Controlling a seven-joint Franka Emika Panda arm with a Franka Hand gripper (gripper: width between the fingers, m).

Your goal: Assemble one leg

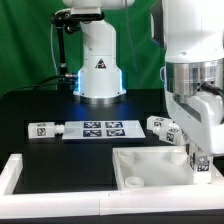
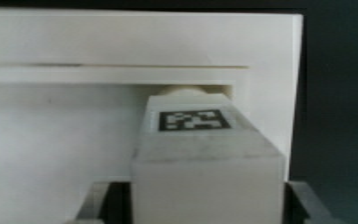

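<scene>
My gripper (image 1: 198, 164) hangs at the exterior view's right, over the right near corner of the large white square tray-like panel (image 1: 140, 160). It is shut on a leg (image 1: 201, 160), a small white peg with a black-and-white tag. In the wrist view the leg (image 2: 202, 150) fills the space between my fingers (image 2: 311, 203), tag side towards the camera, and its far end points at the panel's raised wall (image 2: 87, 95). I cannot tell whether the leg touches the panel. The gripper (image 2: 206, 208) shows only as two dark finger edges.
Two more legs (image 1: 162, 125) lie behind the panel at the right, and another leg (image 1: 42, 130) lies at the left. The marker board (image 1: 100, 128) lies between them. A white L-shaped rail (image 1: 12, 172) runs along the front left. The robot base (image 1: 98, 70) stands at the back.
</scene>
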